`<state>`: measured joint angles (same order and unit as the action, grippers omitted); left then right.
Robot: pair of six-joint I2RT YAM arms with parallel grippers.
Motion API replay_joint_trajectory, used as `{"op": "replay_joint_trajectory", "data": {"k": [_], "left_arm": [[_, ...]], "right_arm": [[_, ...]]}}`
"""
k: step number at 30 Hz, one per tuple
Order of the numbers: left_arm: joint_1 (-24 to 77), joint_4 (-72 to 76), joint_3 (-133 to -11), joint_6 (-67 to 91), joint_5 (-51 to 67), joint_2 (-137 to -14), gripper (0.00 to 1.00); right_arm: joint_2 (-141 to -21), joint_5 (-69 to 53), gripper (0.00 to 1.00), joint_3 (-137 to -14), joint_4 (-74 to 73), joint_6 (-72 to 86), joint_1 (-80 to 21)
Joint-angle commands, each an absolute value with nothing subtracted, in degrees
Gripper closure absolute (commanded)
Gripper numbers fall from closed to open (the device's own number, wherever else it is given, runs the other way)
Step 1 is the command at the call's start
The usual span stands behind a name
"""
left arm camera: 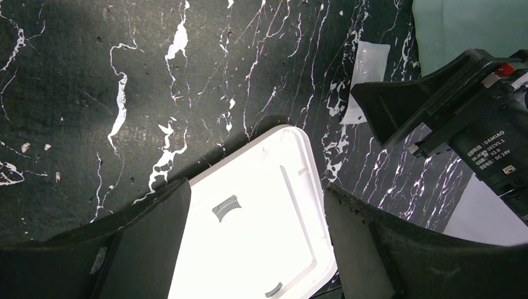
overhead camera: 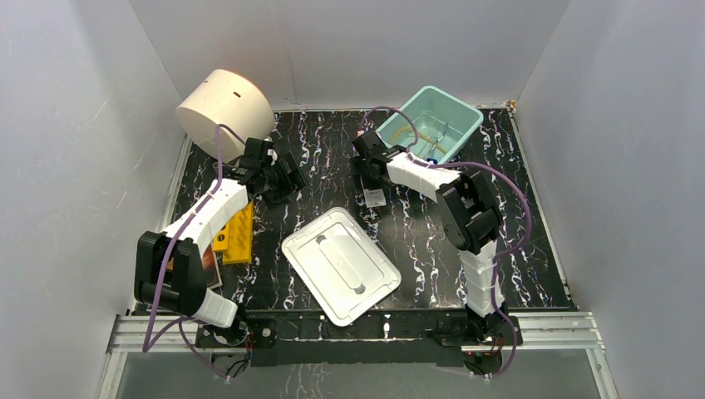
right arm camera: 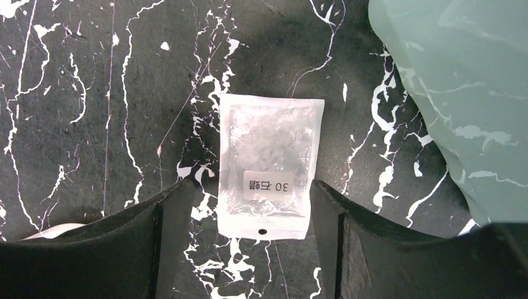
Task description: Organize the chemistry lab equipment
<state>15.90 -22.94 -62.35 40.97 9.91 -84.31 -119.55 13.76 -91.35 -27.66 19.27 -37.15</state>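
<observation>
Packet (right arm camera: 271, 165) lies flat on the table (overhead camera: 532, 249), just near-left of the bin (overhead camera: 465, 125). Right gripper (right arm camera: 249, 196) is over it, jaws spread, one finger each side, neither touching it. Tan tubing (overhead camera: 416, 133) lies in the bin. Left gripper (left arm camera: 255, 199): jaws spread, empty, above the lid (overhead camera: 341, 266), mid-table.
</observation>
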Motion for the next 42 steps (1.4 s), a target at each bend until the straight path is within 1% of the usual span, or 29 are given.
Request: {"op": "replay_joint_trajectory", "data": {"k": [1,5,9,12,15,18,23,26,29,42], "left_arm": [[15.61,-23.72,-62.35,41.04,10.9,-83.67,0.23],[15.61,-23.71,-62.26,41.04,11.06,-83.67,0.23],[15.6,-23.78,-62.2,41.02,11.08,-83.5,0.23],[15.63,-23.84,-62.21,40.96,10.99,-83.41,0.23],[15.62,-23.78,-62.32,41.0,10.97,-83.56,0.23],[15.64,-23.7,-62.63,41.03,11.25,-83.99,0.23],[15.59,-23.59,-62.96,41.04,11.35,-84.38,0.23],[15.62,-23.59,-62.84,41.07,11.25,-84.29,0.23],[15.63,-23.59,-62.72,41.08,11.25,-84.29,0.23],[15.61,-23.7,-62.43,40.89,10.95,-83.96,0.23]], "right_arm": [[-118.62,13.6,0.22,-89.68,-26.43,19.39,-37.13],[-117.83,11.09,0.2,-87.05,-25.86,20.78,-36.59],[-117.87,11.88,0.2,-86.04,-26.19,21.31,-36.42],[-117.16,12.83,0.25,-86.04,-25.96,20.83,-36.45],[-116.36,15.27,0.34,-86.16,-25.71,19.13,-36.76],[-115.85,17.7,0.36,-87.6,-26.2,16.15,-37.55],[-115.27,19.95,0.35,-89.9,-27.02,9.84,-38.65],[-114.94,21.07,0.32,-90.7,-26.89,5.58,-39.87],[-114.3,19.49,0.29,-90.87,-26.03,3.99,-40.15],[-117.88,13.02,0.26,-91.73,-22.57,6.67,-40.51]]}}
